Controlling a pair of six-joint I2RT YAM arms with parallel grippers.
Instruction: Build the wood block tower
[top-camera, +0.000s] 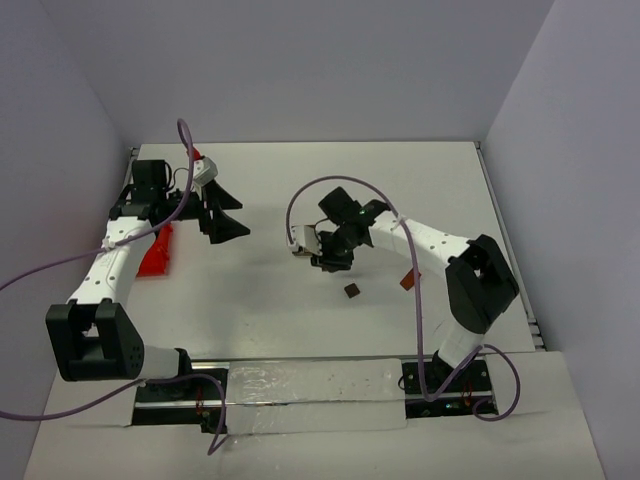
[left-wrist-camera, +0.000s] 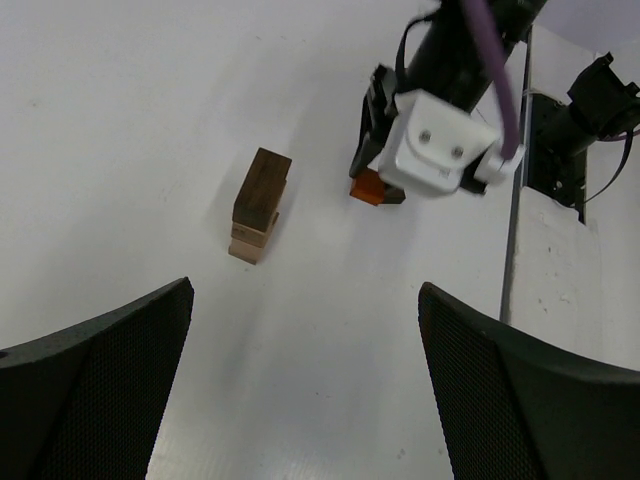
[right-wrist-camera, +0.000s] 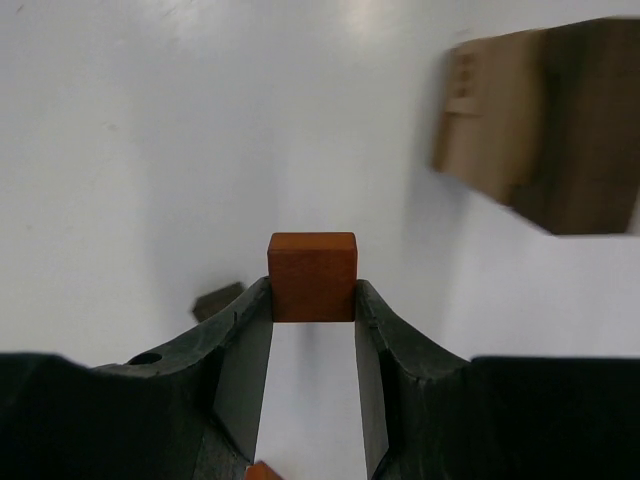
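The wood block tower (left-wrist-camera: 258, 205) stands on the white table as a short stack, a dark brown block on top of light tan ones. It shows blurred at the upper right of the right wrist view (right-wrist-camera: 540, 120). My right gripper (right-wrist-camera: 312, 290) is shut on a reddish-brown block (right-wrist-camera: 312, 277), just right of the tower in the left wrist view, where the block (left-wrist-camera: 368, 187) peeks out under the gripper. From above, the right gripper (top-camera: 330, 260) sits mid-table. My left gripper (left-wrist-camera: 305, 290) is open and holds nothing, back at the left (top-camera: 228, 210).
A loose dark brown block (top-camera: 352, 291) and a reddish-brown block (top-camera: 407, 281) lie on the table near the right arm. A red bin (top-camera: 155, 250) sits under the left arm. Purple cables loop over both arms.
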